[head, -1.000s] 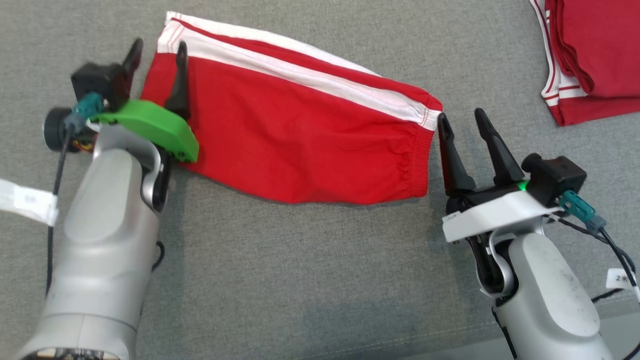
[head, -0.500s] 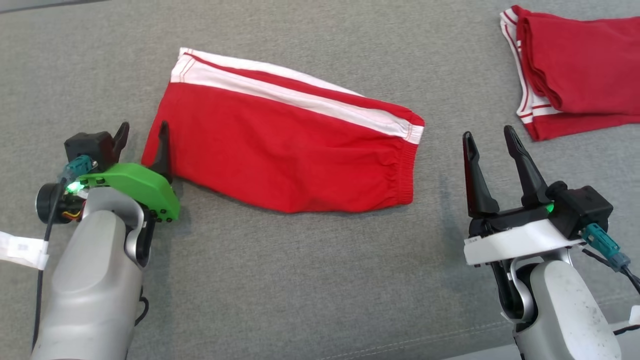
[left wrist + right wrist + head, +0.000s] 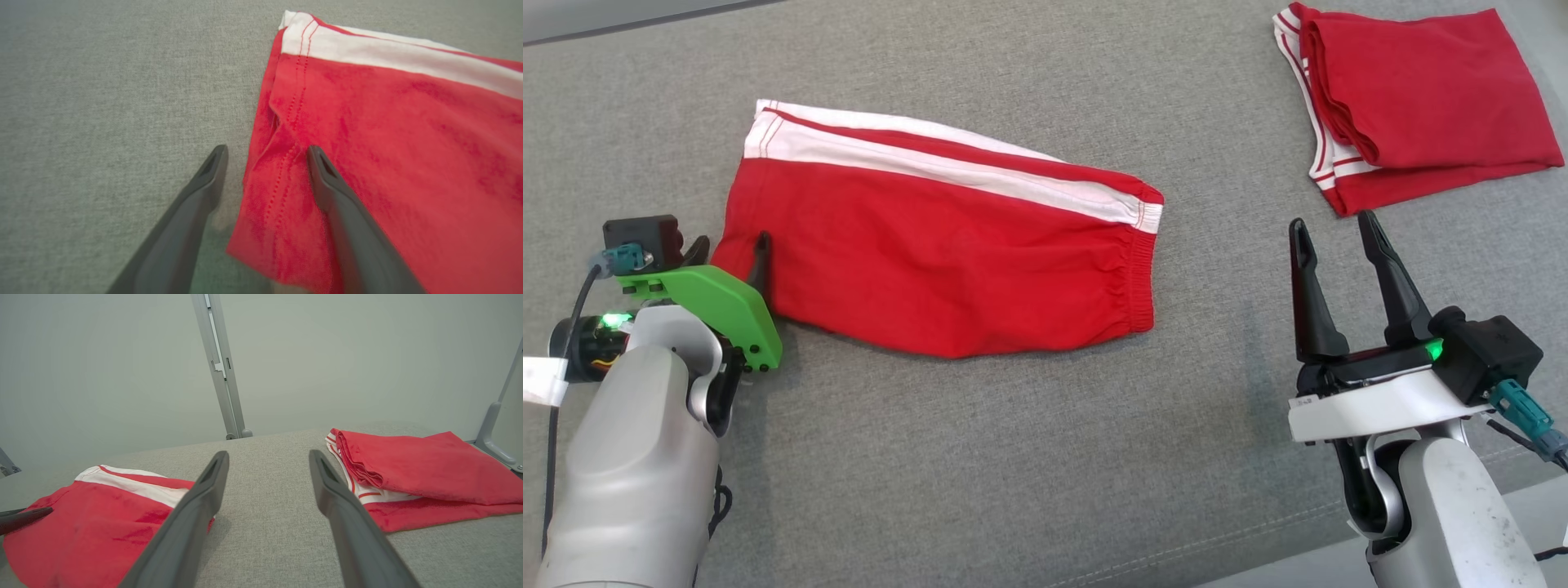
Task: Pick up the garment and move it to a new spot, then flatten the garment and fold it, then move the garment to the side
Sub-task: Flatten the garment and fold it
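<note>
Left wrist view: my left gripper (image 3: 267, 155) stands wide, straddling the hem of the folded red shorts (image 3: 388, 143), which lie left of the grey cushion's (image 3: 1013, 457) middle. Contact unclear. I fear closing here pinches one layer and drags the fold open. Right gripper (image 3: 1333, 222) wide, empty.

Two hands show: the left hand (image 3: 729, 245) and the right hand (image 3: 1331, 222). Two red, white-striped items lie on one grey surface (image 3: 1013, 457): the garment (image 3: 947, 261) between the hands, and a folded red pile (image 3: 1413, 122) beyond the right one.
</note>
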### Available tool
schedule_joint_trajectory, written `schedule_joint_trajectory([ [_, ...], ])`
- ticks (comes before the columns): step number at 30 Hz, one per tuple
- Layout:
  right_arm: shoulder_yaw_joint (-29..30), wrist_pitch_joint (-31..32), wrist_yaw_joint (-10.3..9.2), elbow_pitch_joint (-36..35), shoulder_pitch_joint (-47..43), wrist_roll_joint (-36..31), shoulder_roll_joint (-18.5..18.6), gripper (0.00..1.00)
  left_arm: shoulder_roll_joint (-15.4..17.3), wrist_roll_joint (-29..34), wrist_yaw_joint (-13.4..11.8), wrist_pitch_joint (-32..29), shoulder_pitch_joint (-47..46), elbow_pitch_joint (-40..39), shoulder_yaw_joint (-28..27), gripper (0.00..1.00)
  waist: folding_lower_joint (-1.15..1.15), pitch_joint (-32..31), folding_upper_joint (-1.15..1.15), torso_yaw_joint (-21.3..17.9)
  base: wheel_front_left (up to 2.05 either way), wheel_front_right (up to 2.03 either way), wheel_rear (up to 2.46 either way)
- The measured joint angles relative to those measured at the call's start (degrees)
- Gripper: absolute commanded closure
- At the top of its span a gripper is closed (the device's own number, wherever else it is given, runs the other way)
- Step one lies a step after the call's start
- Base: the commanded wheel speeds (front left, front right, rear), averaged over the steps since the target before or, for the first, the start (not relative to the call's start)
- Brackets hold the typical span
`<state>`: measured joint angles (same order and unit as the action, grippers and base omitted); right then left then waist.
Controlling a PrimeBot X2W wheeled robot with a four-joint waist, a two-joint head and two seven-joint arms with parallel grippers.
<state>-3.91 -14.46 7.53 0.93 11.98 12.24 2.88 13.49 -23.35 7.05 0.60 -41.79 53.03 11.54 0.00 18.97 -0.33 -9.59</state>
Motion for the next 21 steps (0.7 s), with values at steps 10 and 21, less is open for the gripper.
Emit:
schedule_joint_trajectory([
  [10, -0.5, 0.0, 0.0, 0.0, 0.0, 0.8, 0.0, 0.0, -0.3, -0.6, 0.1, -2.5, -1.4, 1.6, 2.2, 1.0, 0.0, -0.6, 0.0, -1.0, 0.0, 0.0, 0.0],
  [21, -0.2, -0.2, 0.0, 0.6, -1.9, 0.6, 0.0, 0.0, -2.3, -4.0, 0.3, 2.2, 3.5, 0.0, 2.6, 1.0, 0.0, -4.0, 0.0, 0.8, 0.0, 0.0, 0.0],
])
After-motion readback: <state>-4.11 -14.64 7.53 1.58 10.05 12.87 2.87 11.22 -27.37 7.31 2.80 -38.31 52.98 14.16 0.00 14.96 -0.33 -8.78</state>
